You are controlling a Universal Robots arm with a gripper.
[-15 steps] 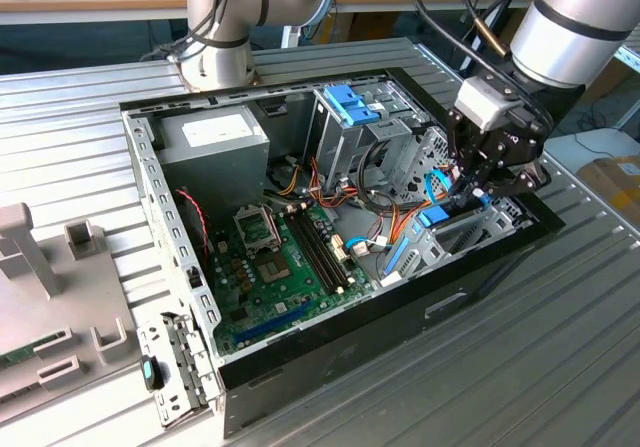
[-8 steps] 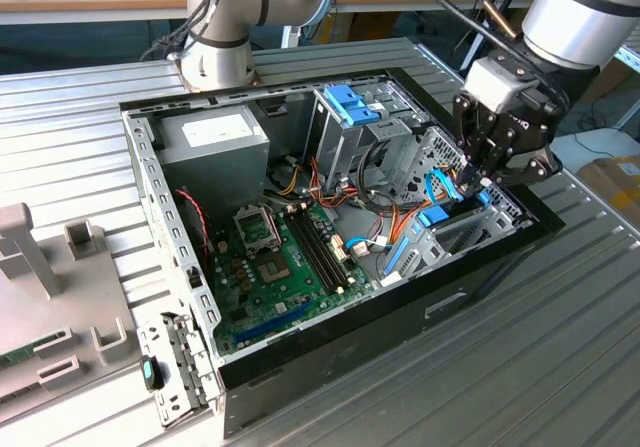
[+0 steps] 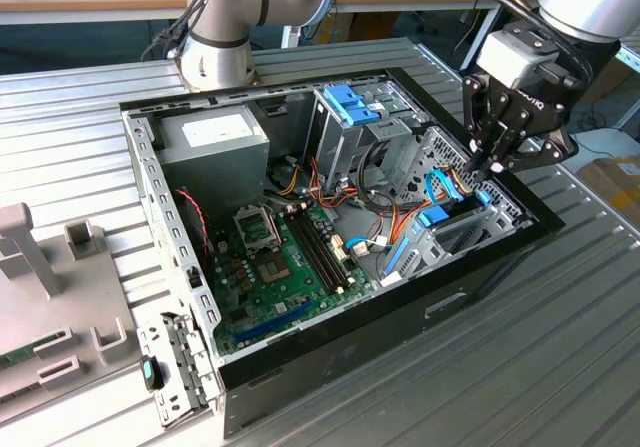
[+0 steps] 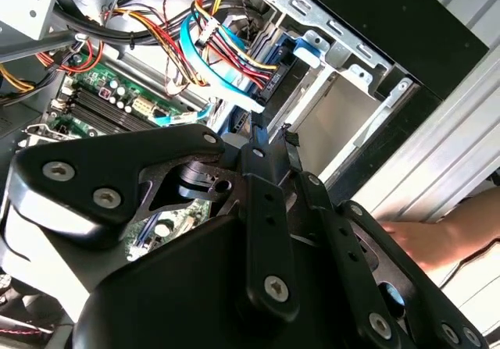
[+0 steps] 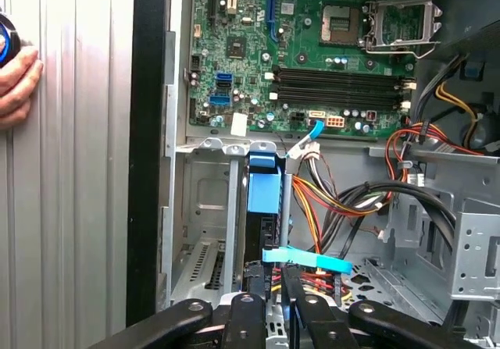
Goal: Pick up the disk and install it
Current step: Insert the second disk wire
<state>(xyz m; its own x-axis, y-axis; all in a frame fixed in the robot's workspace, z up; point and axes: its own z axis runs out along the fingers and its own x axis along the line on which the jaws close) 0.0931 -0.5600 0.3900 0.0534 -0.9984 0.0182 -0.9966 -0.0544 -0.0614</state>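
The robot's hand [image 3: 490, 163] is hanging right over the drive bay [image 3: 470, 229] at the corner of the open PC case [image 3: 400, 312] that's lying on the ridged metal desk [image 3: 560, 367]. Fingers [image 5: 291, 302] look pressed close together, and I honestly can't tell if they're pinching anything.

The disk [image 5: 262, 201], going by its light-blue carrier, is sitting edge-on down in that bay, right under the fingertips, with a blue ribbon cable [image 5: 306, 259] crossing just beside it.

If it's seating the disk, I reckon the trick is pushing straight along the bay rails, keeping it square so the carrier isn't jamming, and not snagging that bundle of orange and red wires [image 5: 351, 201] next to the bay.

Inside the case: green motherboard [image 3: 285, 257] in the middle, grey power supply [image 3: 215, 142] at the far corner from the bay, and an upright silver cage with a blue latch [image 3: 350, 107]. Someone's hand [image 5: 17, 83] is resting on the desk beside the case.
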